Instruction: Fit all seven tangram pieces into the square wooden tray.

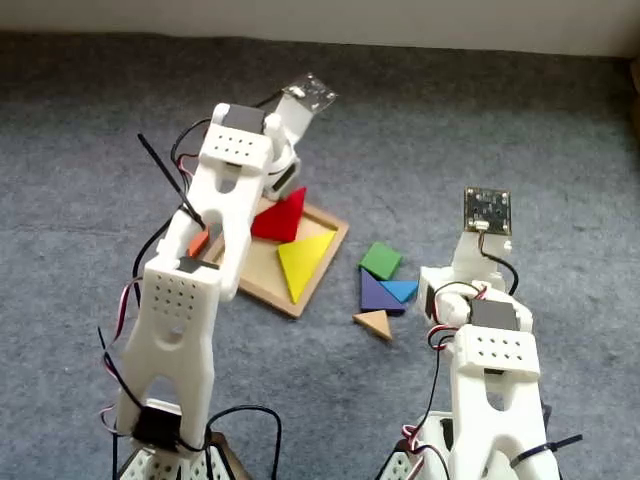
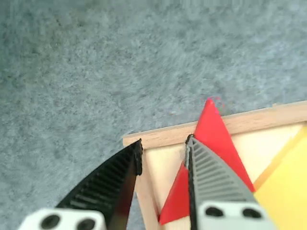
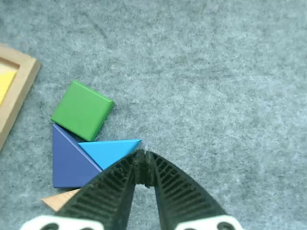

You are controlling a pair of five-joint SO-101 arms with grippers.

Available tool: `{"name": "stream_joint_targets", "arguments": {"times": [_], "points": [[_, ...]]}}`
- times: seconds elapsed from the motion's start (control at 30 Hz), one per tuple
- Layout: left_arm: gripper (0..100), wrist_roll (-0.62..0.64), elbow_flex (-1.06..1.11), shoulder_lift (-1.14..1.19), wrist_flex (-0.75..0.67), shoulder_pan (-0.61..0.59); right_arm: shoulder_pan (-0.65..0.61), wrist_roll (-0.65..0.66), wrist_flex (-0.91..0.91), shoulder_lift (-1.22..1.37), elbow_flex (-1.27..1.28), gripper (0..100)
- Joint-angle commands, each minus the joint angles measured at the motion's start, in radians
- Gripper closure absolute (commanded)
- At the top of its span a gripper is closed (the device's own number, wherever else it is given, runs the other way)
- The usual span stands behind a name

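Red triangle [image 2: 216, 134] lies at the wooden tray's [image 2: 249, 122] 12 o'clock corner, just beside the spread left gripper [image 2: 163, 148]. The right gripper [image 3: 143, 158], pressed together, hovers by the light blue triangle [image 3: 110, 149].

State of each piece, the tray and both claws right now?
tray: partly filled
red triangle: tip overlaps tray rim, unseated
yellow triangle: flat in tray
orange piece: mostly hidden, seating unclear
green square: loose on carpet
dark blue triangle: loose on carpet
light blue triangle: loose on carpet
tan triangle: loose on carpet
left claw: open, at tray corner, one finger over red triangle
right claw: shut, empty, above carpet
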Motion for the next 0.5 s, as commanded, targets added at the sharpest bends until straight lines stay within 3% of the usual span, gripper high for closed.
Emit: {"name": "stream_joint_targets", "arguments": {"times": [0.0,0.47], "points": [[84,0.005,-0.008,-0.070,0.029,0.090,0.004,0.011,-0.015,-0.028,-0.002,97.8],[84,0.005,-0.010,-0.073,0.035,0.214,0.005,0.011,-0.015,-0.028,-0.002,97.8]]}}
